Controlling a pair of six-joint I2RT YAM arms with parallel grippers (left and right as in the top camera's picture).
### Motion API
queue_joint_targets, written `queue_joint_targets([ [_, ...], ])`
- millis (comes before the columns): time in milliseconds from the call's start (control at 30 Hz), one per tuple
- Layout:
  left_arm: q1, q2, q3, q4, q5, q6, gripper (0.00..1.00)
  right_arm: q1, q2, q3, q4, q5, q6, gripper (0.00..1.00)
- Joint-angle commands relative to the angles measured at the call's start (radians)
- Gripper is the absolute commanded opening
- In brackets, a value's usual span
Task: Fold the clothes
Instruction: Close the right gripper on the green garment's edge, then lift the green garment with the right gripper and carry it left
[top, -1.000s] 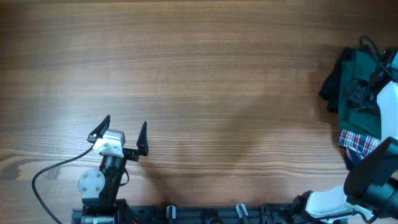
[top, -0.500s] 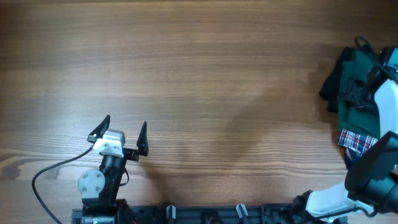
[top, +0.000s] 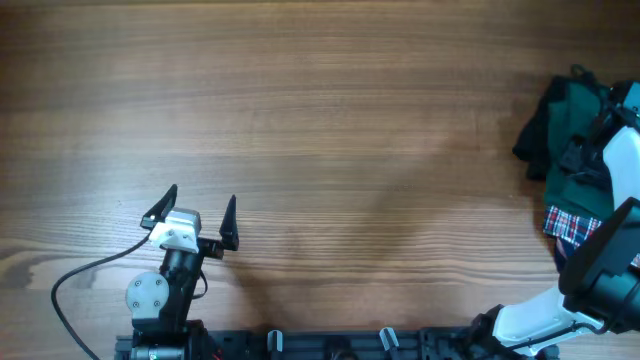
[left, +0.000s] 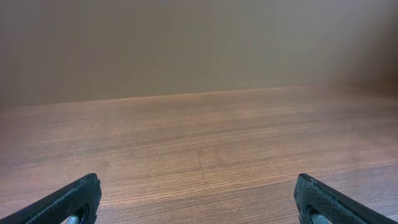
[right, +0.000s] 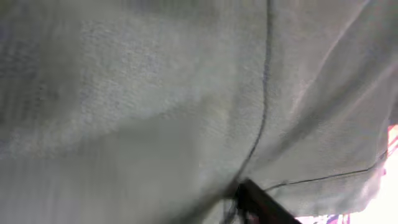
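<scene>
The clothes (top: 570, 108), a plain dark green garment, lie bunched at the table's far right edge. My right gripper (top: 586, 155) is down on top of them. In the right wrist view the green cloth (right: 155, 93) fills the picture, blurred and very close. Only one dark fingertip (right: 256, 203) shows, with a fold of cloth running into it. The other finger is hidden by fabric, so the jaws' state does not show. My left gripper (top: 202, 197) rests near the front left, far from the clothes, open over bare wood (left: 199, 199).
A black garment (top: 528, 135) pokes out from under the green one on its left side. A red-white-blue plaid cloth (top: 572, 225) lies just in front of it. A black cable (top: 70, 285) loops by the left arm's base.
The right arm has lowered slightly onto the green garment, and the cloth beneath it has moved a little. The left arm has not moved.
</scene>
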Motion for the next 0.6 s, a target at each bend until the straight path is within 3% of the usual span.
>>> queue_joint_targets([
  [0,0.003,-0.003,-0.005,-0.003,0.016,0.005,1.00,-0.012,0.023,0.001,0.002,0.024,0.002,0.23],
  [67,0.003,-0.003,-0.005,-0.003,0.016,0.005,1.00,-0.012,0.022,0.001,-0.005,0.025,0.019,0.04],
  [567,0.003,-0.003,-0.005,-0.003,0.016,0.005,1.00,-0.011,-0.110,0.124,-0.076,-0.090,0.050,0.04],
])
